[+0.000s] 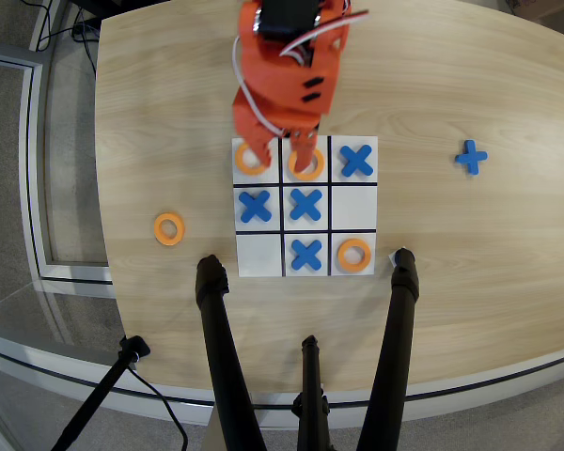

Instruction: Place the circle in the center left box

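Overhead view showed me the wooden surface (pixel 470 254), then the nine-cell board (pixel 305 207) on it. My orange arm reached over the board's top row, its jaws (pixel 280 148) spread apart and gripping nothing, above the two rings there. The center right box (pixel 354 205) sat blank at the middle row's right end. The circle (pixel 169 228) lay loose on the surface left of the board, well apart from the jaws.
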Tool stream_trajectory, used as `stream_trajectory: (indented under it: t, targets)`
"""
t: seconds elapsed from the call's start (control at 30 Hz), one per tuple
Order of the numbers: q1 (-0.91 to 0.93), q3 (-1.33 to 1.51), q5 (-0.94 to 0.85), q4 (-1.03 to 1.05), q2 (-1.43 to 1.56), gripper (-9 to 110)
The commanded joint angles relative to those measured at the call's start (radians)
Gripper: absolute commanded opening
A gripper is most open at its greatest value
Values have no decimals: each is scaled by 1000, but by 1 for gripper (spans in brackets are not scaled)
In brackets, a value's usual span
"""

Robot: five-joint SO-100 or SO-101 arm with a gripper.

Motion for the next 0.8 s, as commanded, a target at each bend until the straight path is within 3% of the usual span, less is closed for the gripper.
stream_trajectory:
  t: [0.0,0.43,0.77]
  targets:
    - [60,-149,-5,-87,-169,13]
    - [218,-683,-17,-149,-755,13]
    - [310,-994,-67,-144,-1106,20]
